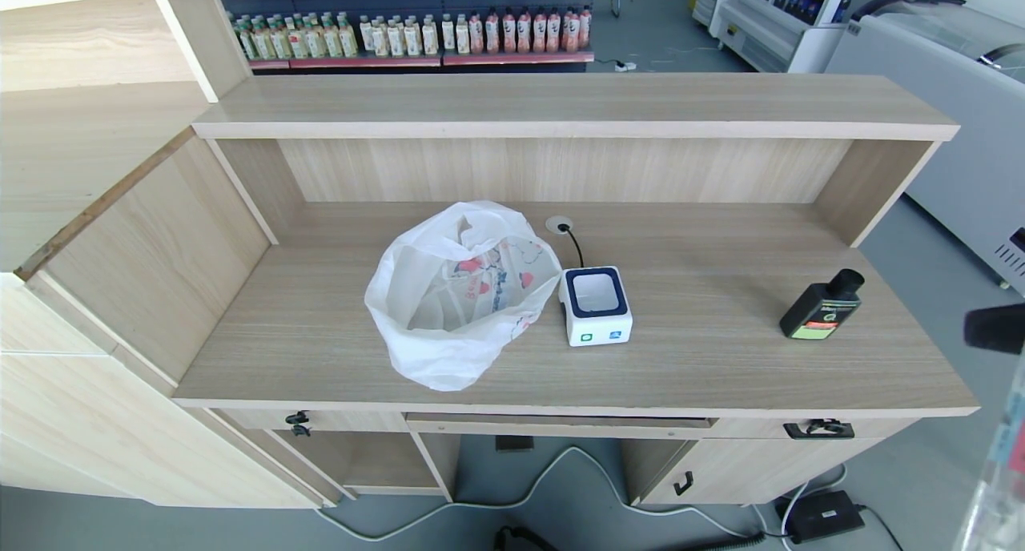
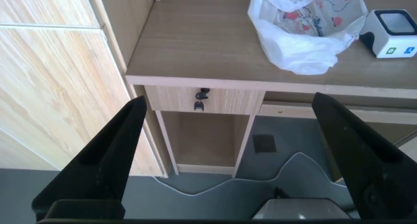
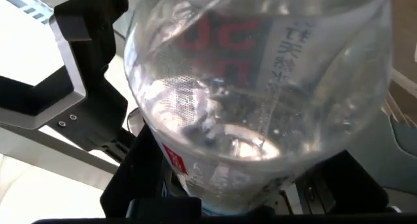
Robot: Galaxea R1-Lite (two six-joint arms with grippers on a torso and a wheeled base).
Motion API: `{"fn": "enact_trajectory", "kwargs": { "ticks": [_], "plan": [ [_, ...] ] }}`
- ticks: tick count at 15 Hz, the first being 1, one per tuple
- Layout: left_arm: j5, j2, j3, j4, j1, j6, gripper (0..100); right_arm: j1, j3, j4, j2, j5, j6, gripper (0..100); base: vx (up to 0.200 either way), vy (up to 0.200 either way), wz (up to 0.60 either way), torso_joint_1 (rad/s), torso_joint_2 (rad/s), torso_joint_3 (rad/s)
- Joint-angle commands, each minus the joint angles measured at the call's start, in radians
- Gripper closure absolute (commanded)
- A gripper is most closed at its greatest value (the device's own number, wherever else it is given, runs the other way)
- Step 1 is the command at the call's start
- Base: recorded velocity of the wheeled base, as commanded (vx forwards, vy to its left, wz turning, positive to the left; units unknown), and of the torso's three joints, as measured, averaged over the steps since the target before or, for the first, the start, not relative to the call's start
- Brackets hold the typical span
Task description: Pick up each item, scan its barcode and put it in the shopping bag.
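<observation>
A white plastic shopping bag lies on the wooden counter, mouth open upward, with red print on it. Just to its right sits the white barcode scanner, window facing up. A black bottle with a green and red label rests on the counter's right part. My right gripper is shut on a clear water bottle, held off the counter's right front corner. My left gripper hangs open and holds nothing, well above counter height before the counter's front left.
A raised back ledge and slanted side walls close in the counter. The scanner's cable runs to a hole behind it. Drawers with keys sit under the front edge. Freezers stand at the right.
</observation>
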Motion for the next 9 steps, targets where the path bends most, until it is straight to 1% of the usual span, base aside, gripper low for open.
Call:
{"fn": "enact_trajectory", "kwargs": {
  "ticks": [1, 2, 3, 4, 5, 6, 7, 8, 9],
  "plan": [
    [0.000, 0.000, 0.000, 0.001, 0.000, 0.000, 0, -0.104, 0.028, 0.002, 0.045, -0.049, -0.139, 100, 0.000, 0.000, 0.00, 0.000, 0.00, 0.000],
    [0.000, 0.000, 0.000, 0.001, 0.000, 0.000, 0, -0.178, 0.051, 0.004, 0.076, -0.100, -0.255, 100, 0.000, 0.000, 0.00, 0.000, 0.00, 0.000],
    [0.000, 0.000, 0.000, -0.001, 0.000, 0.000, 0, -0.253, 0.079, 0.004, 0.109, -0.189, -0.402, 100, 0.000, 0.000, 0.00, 0.000, 0.00, 0.000],
    [0.000, 0.000, 0.000, 0.001, 0.000, 0.000, 0, -0.323, 0.106, 0.005, 0.149, -0.350, -0.587, 100, 0.000, 0.000, 0.00, 0.000, 0.00, 0.000],
    [0.000, 0.000, 0.000, -0.001, 0.000, 0.000, 0, -0.363, 0.120, 0.007, 0.169, -0.454, -0.677, 100, 0.000, 0.000, 0.00, 0.000, 0.00, 0.000],
    [0.000, 0.000, 0.000, -0.001, 0.000, 0.000, 0, -0.472, 0.146, 0.005, 0.204, -0.667, -0.870, 100, 0.000, 0.000, 0.00, 0.000, 0.00, 0.000],
    [0.000, 0.000, 0.000, 0.001, 0.000, 0.000, 0, -0.541, 0.151, 0.002, 0.229, -0.712, -1.001, 100, 0.000, 0.000, 0.00, 0.000, 0.00, 0.000],
    [0.000, 0.000, 0.000, 0.001, 0.000, 0.000, 0, -0.577, 0.143, -0.003, 0.249, -0.721, -1.084, 100, 0.000, 0.000, 0.00, 0.000, 0.00, 0.000],
    [0.000, 0.000, 0.000, -0.001, 0.000, 0.000, 0, -0.615, 0.132, -0.004, 0.260, -0.724, -1.194, 100, 0.000, 0.000, 0.00, 0.000, 0.00, 0.000]
  ]
}}
